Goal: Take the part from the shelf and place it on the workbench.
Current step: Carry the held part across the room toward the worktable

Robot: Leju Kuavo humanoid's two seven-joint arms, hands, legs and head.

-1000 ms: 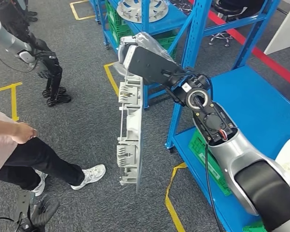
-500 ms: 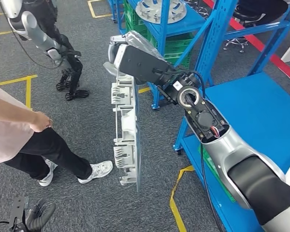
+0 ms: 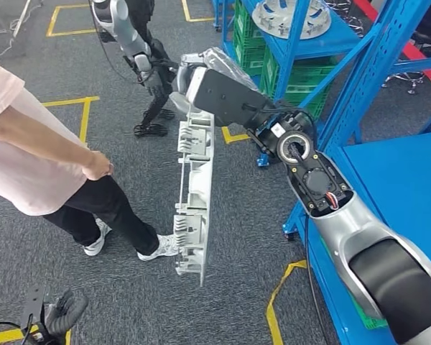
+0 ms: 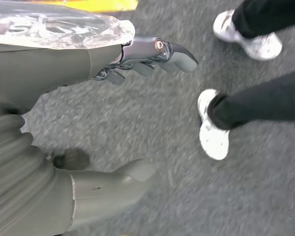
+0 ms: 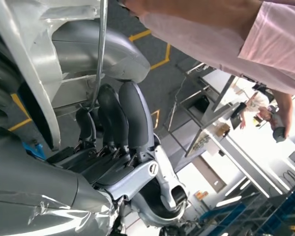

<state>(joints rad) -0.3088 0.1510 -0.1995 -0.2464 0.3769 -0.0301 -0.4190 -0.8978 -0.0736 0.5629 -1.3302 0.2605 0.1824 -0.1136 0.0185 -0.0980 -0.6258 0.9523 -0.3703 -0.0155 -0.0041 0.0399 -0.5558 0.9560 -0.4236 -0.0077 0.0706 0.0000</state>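
Right hand (image 3: 194,83) is gripping the top end of the part (image 3: 194,194), a long pale grey ribbed plastic moulding that's hanging straight down over the grey carpet (image 3: 121,302), roughly dead centre in the head view. In the right wrist view the dark fingers (image 5: 129,115) are curling tight around the part's edge (image 5: 34,73), thumb on the other side. Left hand (image 4: 112,113) is hanging low at about 7 o'clock, holding nothing, with its fingers (image 4: 149,54) stretched out side by side and the thumb (image 4: 116,179) well apart from them. Blue shelf (image 3: 311,65) is sitting off at 1 o'clock. A person (image 3: 45,158) in a pink top is standing at 9 o'clock, white sneakers (image 3: 161,246) just beside the part's lower end. Another robot (image 3: 134,43) is standing at 11 o'clock.
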